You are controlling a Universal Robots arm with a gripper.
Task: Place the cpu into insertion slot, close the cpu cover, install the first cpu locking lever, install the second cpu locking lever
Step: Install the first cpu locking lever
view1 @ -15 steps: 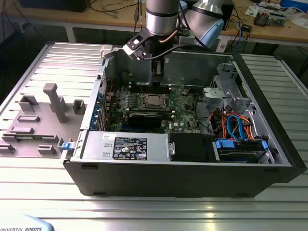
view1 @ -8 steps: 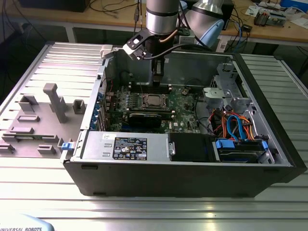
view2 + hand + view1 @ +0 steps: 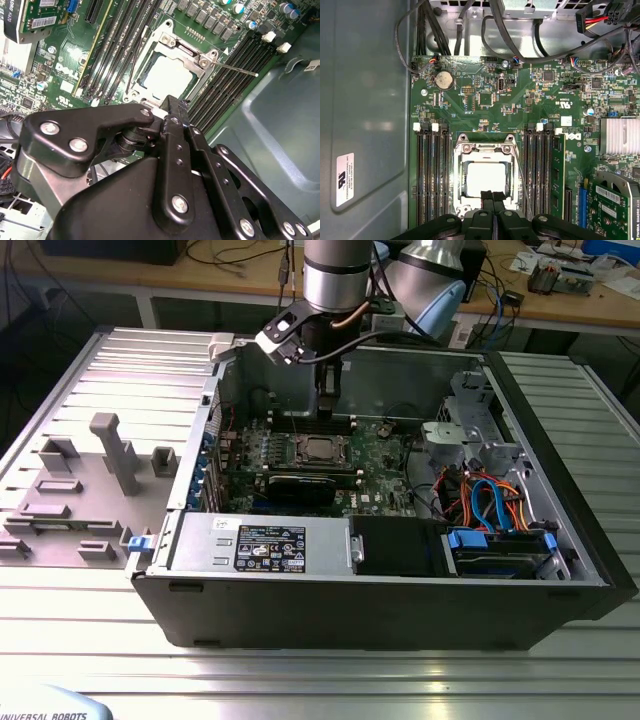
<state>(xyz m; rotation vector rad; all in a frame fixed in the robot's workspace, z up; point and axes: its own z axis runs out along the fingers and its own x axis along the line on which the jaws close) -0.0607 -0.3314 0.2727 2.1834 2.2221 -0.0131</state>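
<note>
End effector (image 3: pixel 493 197) down inside the open computer case (image 3: pixel 400 610), fingertips pressed together with nothing between them, hovering right at the edge of the insertion slot (image 3: pixel 142 76); the exterior view has the arm dropping straight in from above, over the middle of the green motherboard (image 3: pixel 485 107); the cpu (image 3: pixel 482 181) sits flat in the slot, pale metal top showing; the cpu cover (image 3: pixel 482 148) lies down around it, chip framed in its square opening; one thin locking lever (image 3: pixel 235 69) sticks out free from the socket corner, crossing over the black memory slots (image 3: pixel 431 170); those slots crowd the socket on both sides, tight quarters; in the first wrist view a ribbed heatsink (image 3: pixel 619 136) and a graphics card (image 3: pixel 615 200) stand beyond the far bank of slots; dark cables (image 3: pixel 520 35) loop across the far edge of the board, clear of the socket; the case wall rises close on the other side; the case rests on the ribbed metal desk (image 3: pixel 300 680).
</note>
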